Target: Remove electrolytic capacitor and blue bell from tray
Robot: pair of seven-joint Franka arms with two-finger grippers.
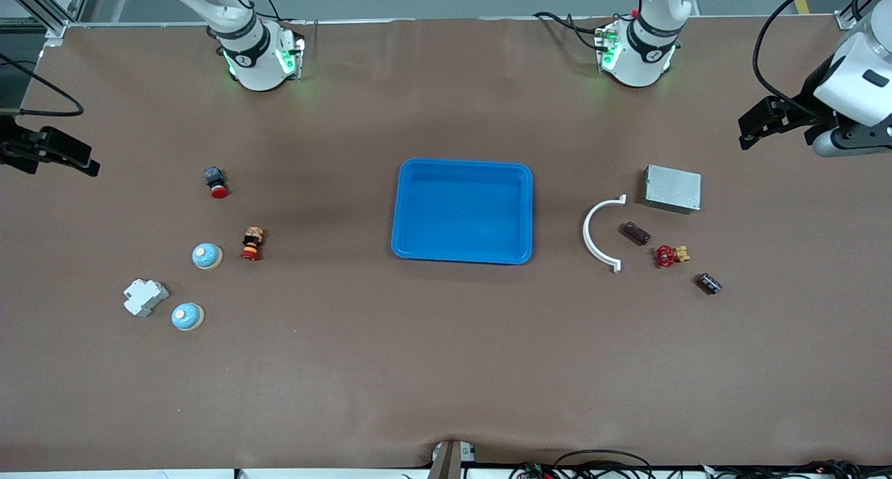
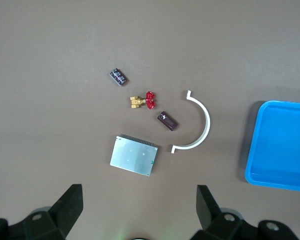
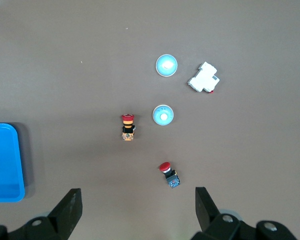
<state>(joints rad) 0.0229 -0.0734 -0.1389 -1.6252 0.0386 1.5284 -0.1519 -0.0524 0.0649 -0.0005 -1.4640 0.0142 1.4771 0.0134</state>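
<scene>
We logged a blue tray [image 1: 463, 165] mid-desk, empty. Toward the left arm's end: a black capacitor [image 1: 709, 283], a brown capacitor [image 1: 635, 233], a red-handled valve [image 1: 670, 256], a white curved bracket [image 1: 598, 233] and a metal box [image 1: 672, 189]. Toward the right arm's end: two blue bells [image 1: 207, 256] [image 1: 187, 316], a white breaker [image 1: 145, 297] and two red pushbuttons [image 1: 216, 182] [image 1: 251, 244]. The desk [image 1: 348, 367] was covered in brown sheet. We found the left tool [image 2: 139, 215] spread over bare desk near the box, and the right tool [image 3: 136, 212] spread near the pushbuttons; neither held anything.
</scene>
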